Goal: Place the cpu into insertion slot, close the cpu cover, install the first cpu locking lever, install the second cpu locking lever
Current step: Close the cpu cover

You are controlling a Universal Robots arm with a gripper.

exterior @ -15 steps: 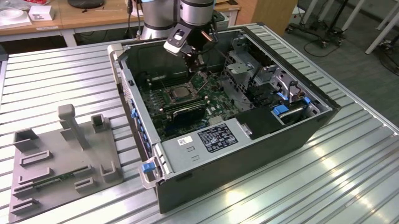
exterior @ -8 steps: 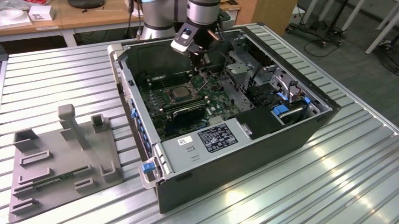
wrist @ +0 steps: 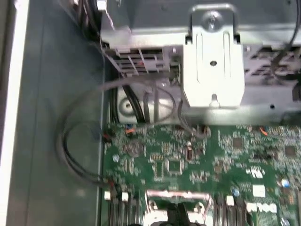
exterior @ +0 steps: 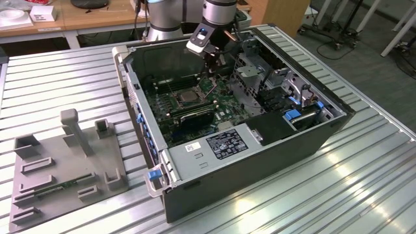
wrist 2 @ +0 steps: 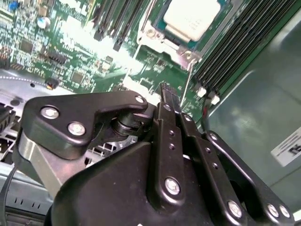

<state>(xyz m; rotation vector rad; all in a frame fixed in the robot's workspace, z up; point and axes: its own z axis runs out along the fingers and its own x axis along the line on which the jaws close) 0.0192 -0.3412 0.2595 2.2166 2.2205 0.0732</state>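
Two hazards stand out, in my judgement. One: the claw (wrist 2: 164, 89), drawn narrow with its fingertips together and nothing visible between them, hangs inside the case over the motherboard (wrist: 174, 165), near the insertion slot (exterior: 188, 96). A skewed descent could scrape the small board components. It could also catch and bend the thin locking lever (wrist 2: 186, 80) that sticks up at the socket's corner. Two: the cpu (wrist 2: 192, 16) lies in the slot, pale face up, framed by the silvery cpu cover (wrist 2: 164, 42). Whether that cover is fully down I cannot tell, and a push on a half-seated plate might load the chip unevenly.

Room is tight. Long black memory slots (wrist 2: 235, 42) flank the socket on both sides, and the case wall (wrist 2: 254, 113) rises just past one bank. The metal drive cage (wrist: 214, 61) and loose cables (wrist: 77, 150) crowd one edge of the board. Open space lies upward, through the open side of the computer case (exterior: 260, 161), which rests on the slatted bench (exterior: 351, 185).
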